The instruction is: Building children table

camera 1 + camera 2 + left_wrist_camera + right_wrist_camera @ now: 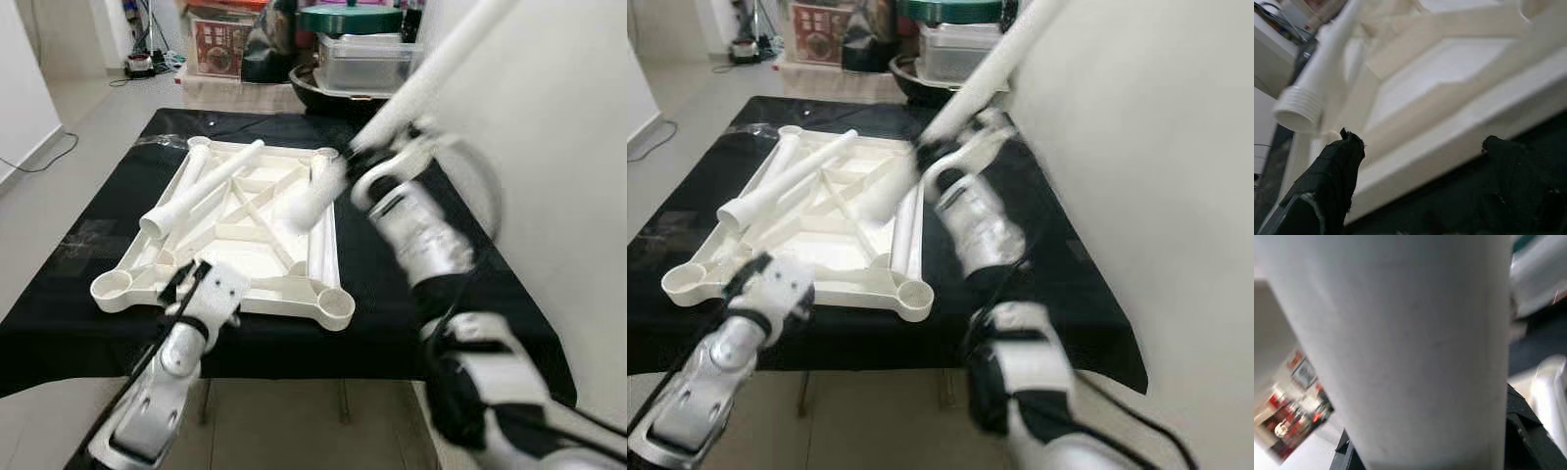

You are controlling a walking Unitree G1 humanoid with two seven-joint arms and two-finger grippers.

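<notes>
A white plastic tabletop [257, 253] lies upside down on a table draped in black cloth [392, 294], with round sockets at its corners. One white leg [201, 189] rests diagonally across it. Another leg [321, 240] lies along its right rim. My right gripper [359, 163] is shut on a third white leg [411, 93], held tilted above the tabletop's right side with its lower end [304, 209] blurred. In the right wrist view this leg [1400, 347] sits against a black finger [1520, 423]. My left gripper [186, 278] is open at the tabletop's near rim [1459, 122], its fingers [1334, 169] spread.
A plain wall [558, 127] stands close on the right. Beyond the table's far end are a clear lidded bin [364, 59], a dark bowl [323, 93] and stacked boxes [220, 44]. Bare floor with a cable [39, 162] runs along the left.
</notes>
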